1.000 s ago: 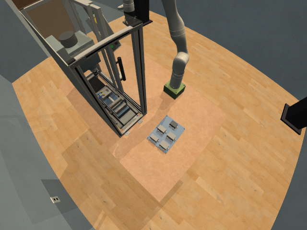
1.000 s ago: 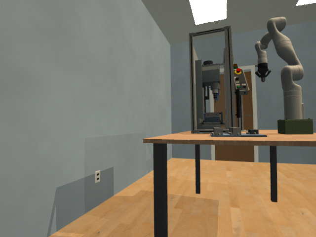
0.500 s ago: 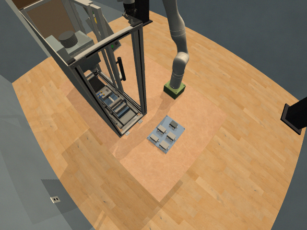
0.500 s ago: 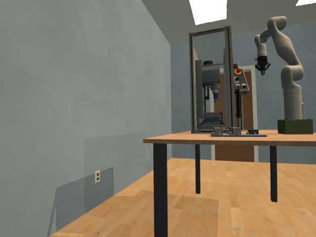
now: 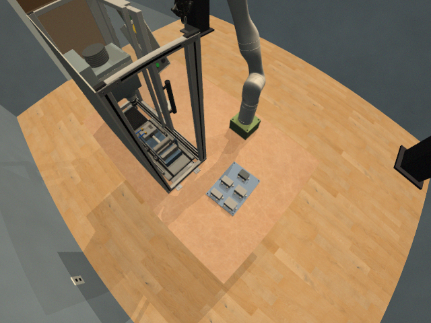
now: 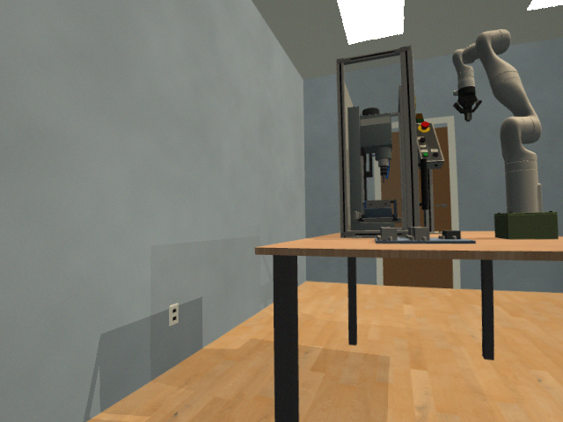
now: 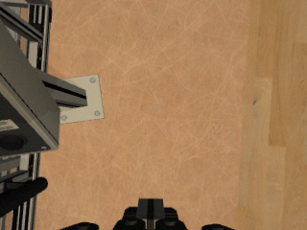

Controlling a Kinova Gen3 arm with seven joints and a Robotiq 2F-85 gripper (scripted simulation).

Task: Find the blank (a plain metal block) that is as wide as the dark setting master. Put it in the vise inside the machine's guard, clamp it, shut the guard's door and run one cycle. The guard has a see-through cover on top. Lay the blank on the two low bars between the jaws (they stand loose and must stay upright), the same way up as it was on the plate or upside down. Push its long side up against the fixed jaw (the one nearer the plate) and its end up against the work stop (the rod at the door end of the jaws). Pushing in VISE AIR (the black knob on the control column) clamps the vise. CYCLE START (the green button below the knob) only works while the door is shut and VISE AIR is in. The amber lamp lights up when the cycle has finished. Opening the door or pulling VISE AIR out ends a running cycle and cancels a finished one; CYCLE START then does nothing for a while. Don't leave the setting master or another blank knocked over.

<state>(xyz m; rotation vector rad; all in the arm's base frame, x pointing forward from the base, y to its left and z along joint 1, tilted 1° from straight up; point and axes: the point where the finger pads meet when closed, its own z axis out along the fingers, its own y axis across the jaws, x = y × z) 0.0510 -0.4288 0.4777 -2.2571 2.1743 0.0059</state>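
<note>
- The tabletop is seen in warm tan, finely veined with pale lines.
- Over it, the tall guard is framed in straight, grooved grey metal posts; a black, rod-shaped handle is mounted at its side.
- The smooth, rounded pale-grey arm is carried on a boxy green base.
- The flat blue plate is laid near the guard, well apart from the gripper.
- The sloped control box is faced toward the exterior view, where its red stop button is shown; only in the wrist view is a bolted pale foot plate clearly revealed.
- The black gripper is held high, pointed down, its fingers together with nothing clamped.
- Four pale metal blanks are set out on the plate, blocky and flat-topped, with the dark setting master seated at one corner. Which blank is matched in width cannot be told.
- The green button is seen small and round.
</note>
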